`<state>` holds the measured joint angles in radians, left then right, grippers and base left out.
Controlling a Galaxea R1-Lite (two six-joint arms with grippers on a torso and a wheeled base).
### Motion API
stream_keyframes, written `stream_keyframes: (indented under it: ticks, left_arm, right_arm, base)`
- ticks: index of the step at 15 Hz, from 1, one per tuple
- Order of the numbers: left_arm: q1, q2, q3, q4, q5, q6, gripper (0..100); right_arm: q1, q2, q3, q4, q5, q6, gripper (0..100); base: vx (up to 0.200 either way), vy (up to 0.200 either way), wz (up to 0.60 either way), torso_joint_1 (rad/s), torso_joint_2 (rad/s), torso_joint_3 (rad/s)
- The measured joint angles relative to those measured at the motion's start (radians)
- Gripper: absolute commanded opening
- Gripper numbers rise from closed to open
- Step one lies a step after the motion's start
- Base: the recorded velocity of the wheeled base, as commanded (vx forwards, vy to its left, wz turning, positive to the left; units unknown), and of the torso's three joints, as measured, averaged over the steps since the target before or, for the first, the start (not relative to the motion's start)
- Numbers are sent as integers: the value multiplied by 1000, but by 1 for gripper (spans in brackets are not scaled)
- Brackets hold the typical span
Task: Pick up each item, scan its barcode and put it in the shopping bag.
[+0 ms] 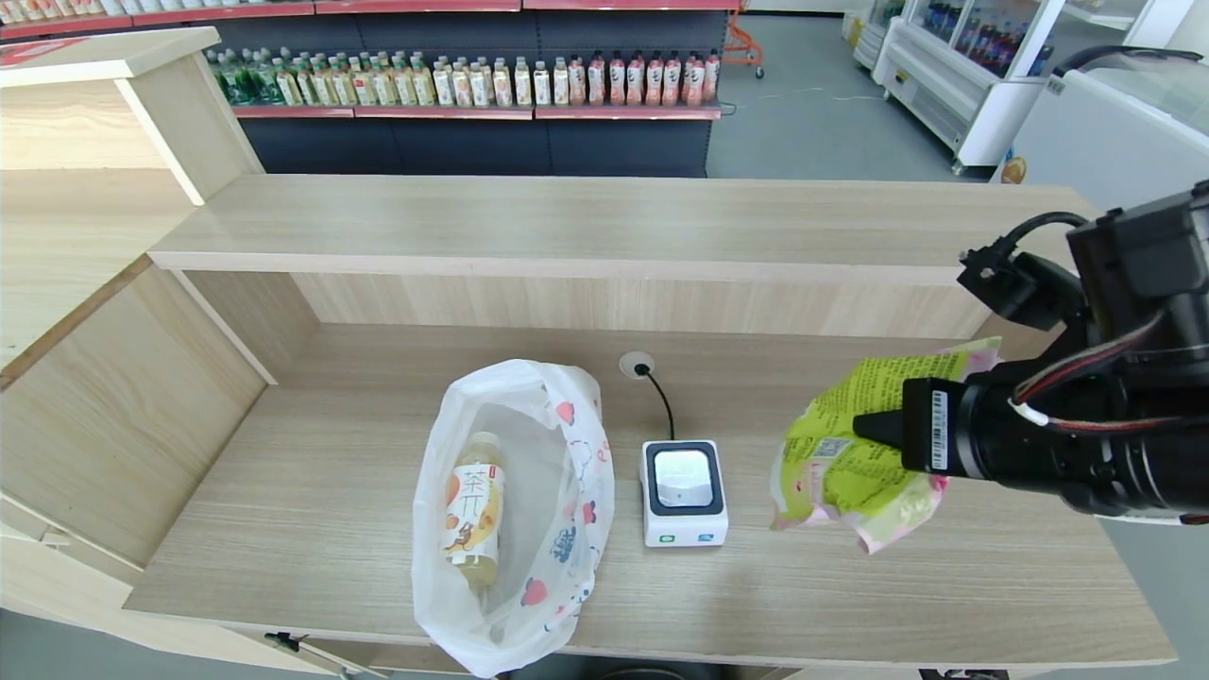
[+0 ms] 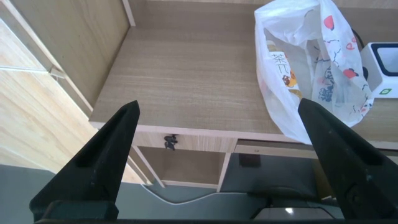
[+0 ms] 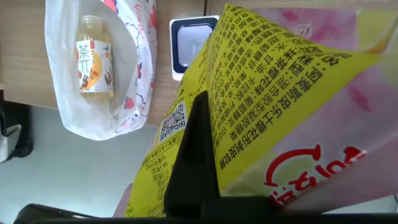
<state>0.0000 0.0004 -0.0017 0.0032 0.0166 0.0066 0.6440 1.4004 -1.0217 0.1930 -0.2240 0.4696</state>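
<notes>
My right gripper point(image 1: 874, 425) is shut on a green and pink snack bag point(image 1: 850, 453), held above the counter to the right of the white barcode scanner point(image 1: 683, 491). In the right wrist view the snack bag point(image 3: 292, 118) hangs in front of the scanner point(image 3: 189, 46), one dark finger point(image 3: 196, 155) pressed on its printed side. The white shopping bag point(image 1: 515, 510) lies open left of the scanner with a tea bottle point(image 1: 472, 510) inside. My left gripper point(image 2: 217, 155) is open, held off the counter's front edge near the shopping bag point(image 2: 311, 62).
The scanner's black cable point(image 1: 661, 397) runs back to a hole in the counter point(image 1: 637, 364). A raised wooden ledge point(image 1: 604, 227) borders the back and a side panel point(image 1: 123, 406) closes the left. Shelves of bottles point(image 1: 472, 80) stand behind.
</notes>
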Motion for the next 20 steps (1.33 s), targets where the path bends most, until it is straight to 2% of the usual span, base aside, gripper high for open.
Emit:
stream_keyframes:
  ticks: [6, 12, 15, 20]
  left_arm:
    - [-1, 0, 0, 0, 0, 1, 100]
    - [0, 0, 0, 0, 0, 0, 100]
    - [-1, 0, 0, 0, 0, 0, 100]
    - [0, 0, 0, 0, 0, -1, 100]
  right_arm:
    - [-8, -48, 3, 0, 101, -9, 0]
    - [-56, 7, -4, -2, 220, -139, 0]
    - [-83, 68, -1, -7, 318, -163, 0]
    - [-82, 143, 35, -141, 477, -291, 0]
  base:
    - [0, 200, 0, 10, 6, 0]
    - [0, 0, 0, 0, 0, 0]
    - [0, 0, 0, 0, 0, 0]
    - [0, 0, 0, 0, 0, 0]
